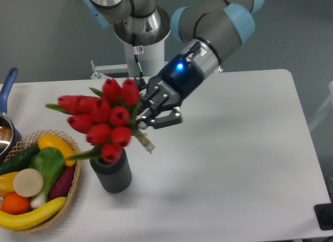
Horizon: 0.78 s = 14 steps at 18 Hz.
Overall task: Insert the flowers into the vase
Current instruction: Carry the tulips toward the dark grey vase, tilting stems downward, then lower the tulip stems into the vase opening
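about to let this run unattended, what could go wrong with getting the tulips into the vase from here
The flowers are held tilted, stem ends pointing down-right, beside the vase rather than over its mouth; they could miss.

The buds hide the mouth and overhang it, so lowering now might press buds onto the rim or tip the vase.

The wicker basket sits close left; a sweeping leaf could catch it.
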Each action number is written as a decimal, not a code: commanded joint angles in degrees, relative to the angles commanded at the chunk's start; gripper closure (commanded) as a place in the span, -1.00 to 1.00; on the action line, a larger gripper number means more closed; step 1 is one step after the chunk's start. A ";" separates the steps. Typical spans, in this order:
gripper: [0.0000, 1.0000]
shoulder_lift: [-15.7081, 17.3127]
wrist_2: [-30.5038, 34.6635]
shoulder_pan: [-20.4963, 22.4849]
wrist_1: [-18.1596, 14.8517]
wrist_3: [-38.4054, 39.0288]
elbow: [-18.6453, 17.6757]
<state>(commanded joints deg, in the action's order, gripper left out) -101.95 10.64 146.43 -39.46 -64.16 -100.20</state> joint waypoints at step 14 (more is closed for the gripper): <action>0.51 -2.72 -0.35 -3.96 0.00 -0.09 -0.79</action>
<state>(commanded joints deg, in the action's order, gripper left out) -104.68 10.28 142.47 -39.46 -64.25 -100.98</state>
